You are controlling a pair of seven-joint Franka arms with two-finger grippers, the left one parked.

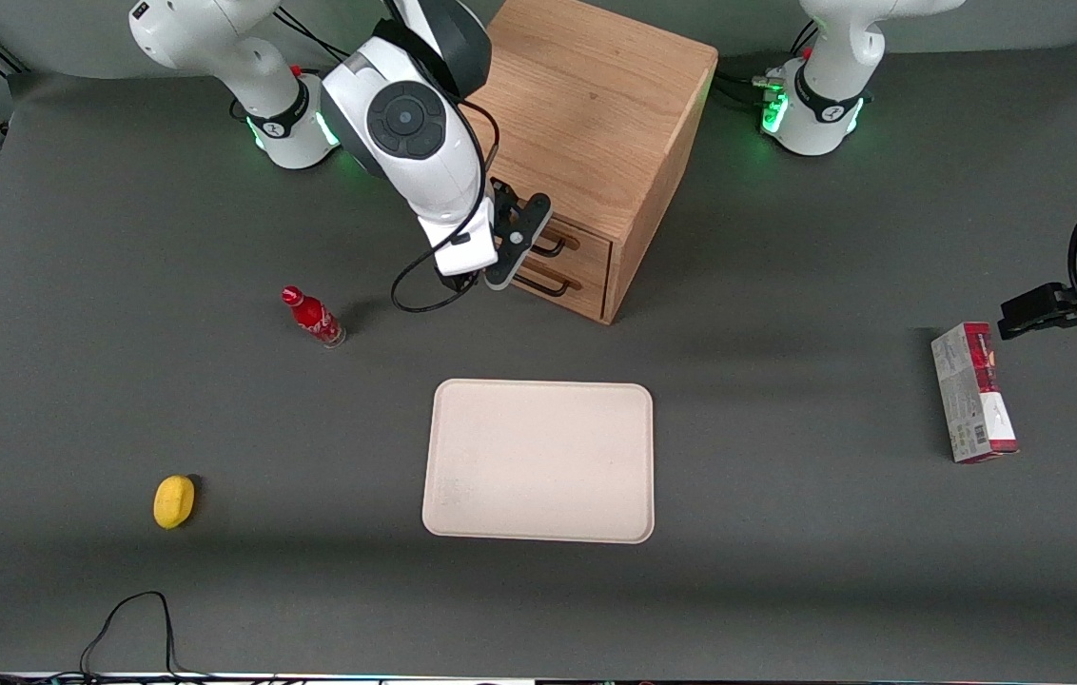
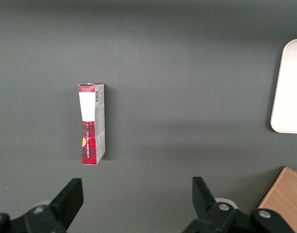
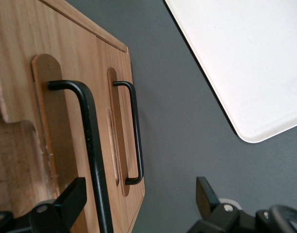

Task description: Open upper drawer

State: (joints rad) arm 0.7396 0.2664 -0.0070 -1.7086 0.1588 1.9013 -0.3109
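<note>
My fingers (image 3: 75,201) are spread wide with nothing gripped, and the black wire handle (image 3: 92,155) of the upper drawer (image 1: 569,235) runs between them, close by one finger and well clear of the other. My gripper (image 1: 512,249) hangs right in front of the oak cabinet (image 1: 596,124), level with its two drawer fronts, both of which sit flush and closed. The bottom drawer (image 1: 565,281) lies just under the upper one with its own matching handle (image 3: 133,133). The cabinet stands near the tabletop (image 1: 786,571) edge where the arm bases are. Nearer the front camera lies a cream tray (image 1: 539,461), about midway along the tabletop. A small red bottle (image 1: 312,317) stands beside my arm, a yellow lemon (image 1: 174,500) lies toward my end, and a red and white carton (image 1: 973,392) lies toward the parked arm's end
</note>
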